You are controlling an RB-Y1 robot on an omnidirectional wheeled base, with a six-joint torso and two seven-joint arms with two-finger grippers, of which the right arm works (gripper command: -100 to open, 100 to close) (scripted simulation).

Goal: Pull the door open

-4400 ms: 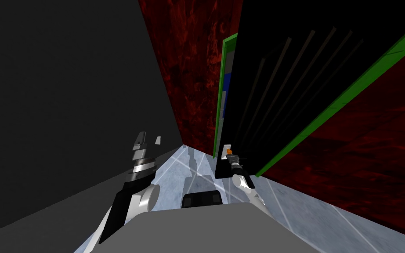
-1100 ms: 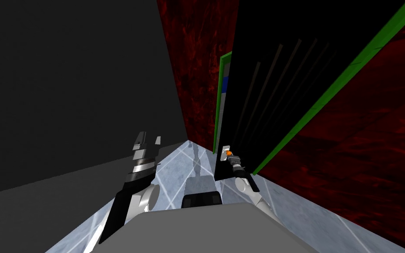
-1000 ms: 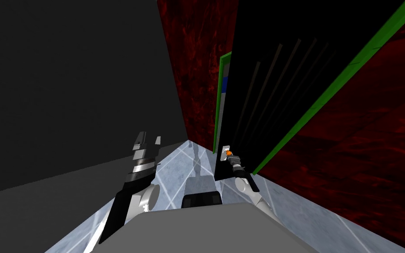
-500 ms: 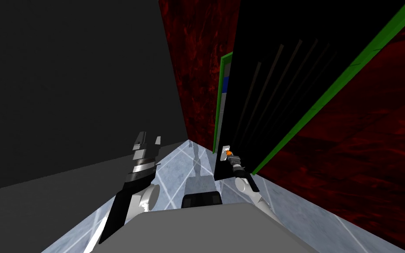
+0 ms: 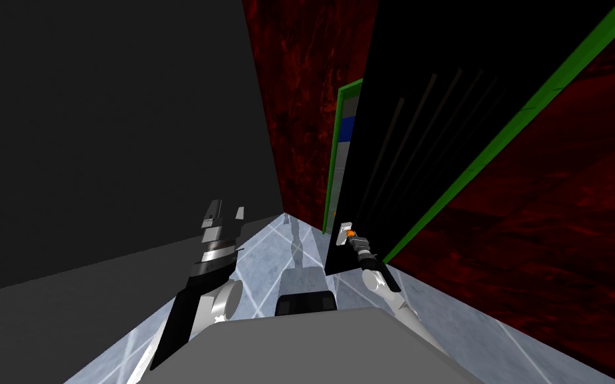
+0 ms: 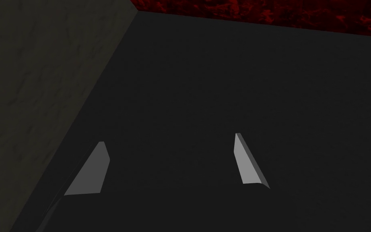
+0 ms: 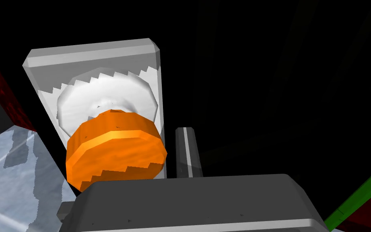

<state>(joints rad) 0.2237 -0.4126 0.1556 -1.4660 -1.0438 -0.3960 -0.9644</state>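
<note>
The black flat door, scored with several faint upright grooves, stands ajar in its green frame. I count two green strips, one on each side of it. Between the door's free edge and the nearer strip runs a narrow opening showing a blue band over a pale one. Close to that free edge sits the one orange round knob, on a white round collar set in a light grey rectangular plate. My right gripper is at the knob and closed on it, as far as I can read. The right wrist view shows one finger close against the knob's side, while the other is hidden behind the knob. From the head camera that grip is too small to judge, but that view gives me the room. A wedge of pale blue glossy floor lies open on the free-edge side of the door. It is bounded by a plain dark grey wall and a mottled dark red wall that runs on past the hinge side. My left gripper is raised over that floor, well apart from the door, its two fingers spread with nothing between them.
</note>
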